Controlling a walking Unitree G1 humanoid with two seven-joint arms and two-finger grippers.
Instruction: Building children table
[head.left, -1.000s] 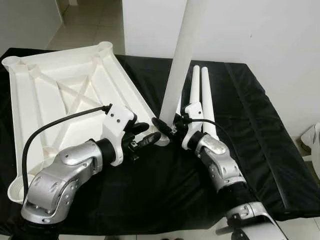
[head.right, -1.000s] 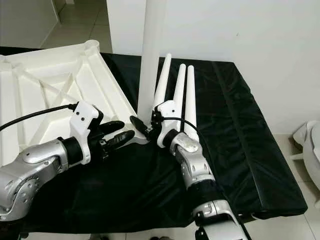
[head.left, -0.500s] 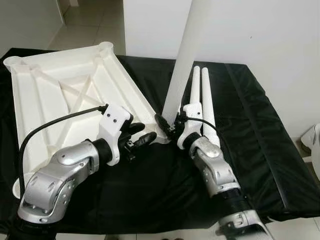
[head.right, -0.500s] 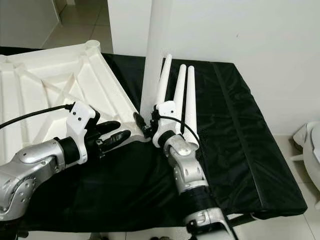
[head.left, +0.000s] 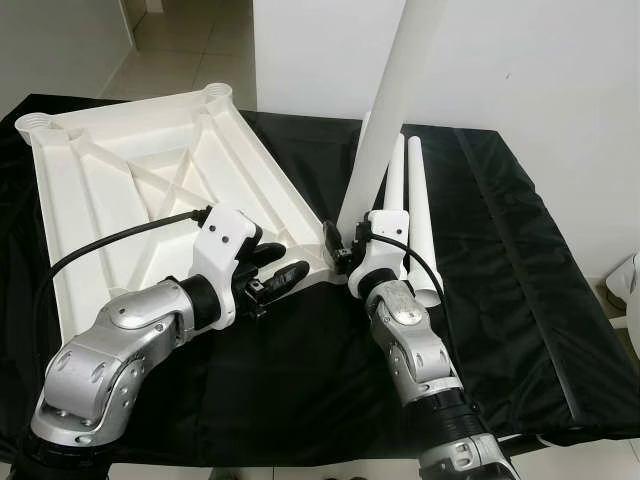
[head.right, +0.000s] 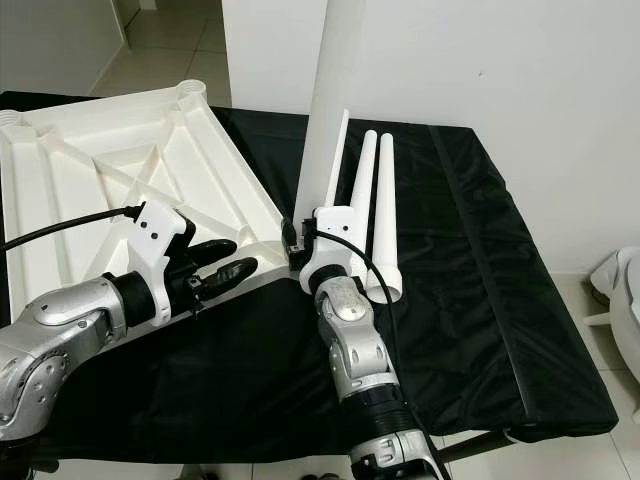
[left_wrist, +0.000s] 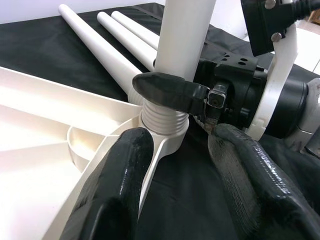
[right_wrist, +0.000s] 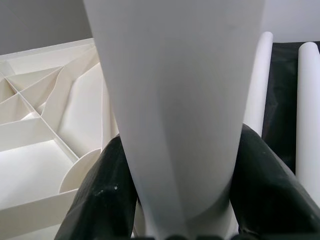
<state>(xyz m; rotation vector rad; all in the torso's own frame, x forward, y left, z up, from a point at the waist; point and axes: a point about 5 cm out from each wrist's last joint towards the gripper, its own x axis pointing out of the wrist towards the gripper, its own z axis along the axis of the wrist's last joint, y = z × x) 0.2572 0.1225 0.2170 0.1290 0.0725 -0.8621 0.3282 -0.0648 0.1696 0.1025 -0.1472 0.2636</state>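
Note:
The white table top (head.left: 150, 190) lies upside down on the black cloth. My right gripper (head.left: 338, 245) is shut on a white table leg (head.left: 385, 110) and holds it nearly upright, leaning right. In the left wrist view the leg's threaded end (left_wrist: 162, 120) sits in the near right corner socket (left_wrist: 167, 145). In the right wrist view both fingers (right_wrist: 105, 195) press the leg (right_wrist: 175, 100). My left gripper (head.left: 280, 268) is open beside that corner. One of its fingers (left_wrist: 120, 185) lies over the rim, and the other is over the cloth.
Three spare white legs (head.right: 383, 200) lie side by side on the cloth behind my right gripper. The black-covered table (head.left: 520, 300) has free room on its right half. A white wall stands behind it, and tiled floor shows at the far left.
My right forearm has swung in toward the middle and the leg now leans more to the right, its lower end staying at the corner. The left gripper has kept its place.

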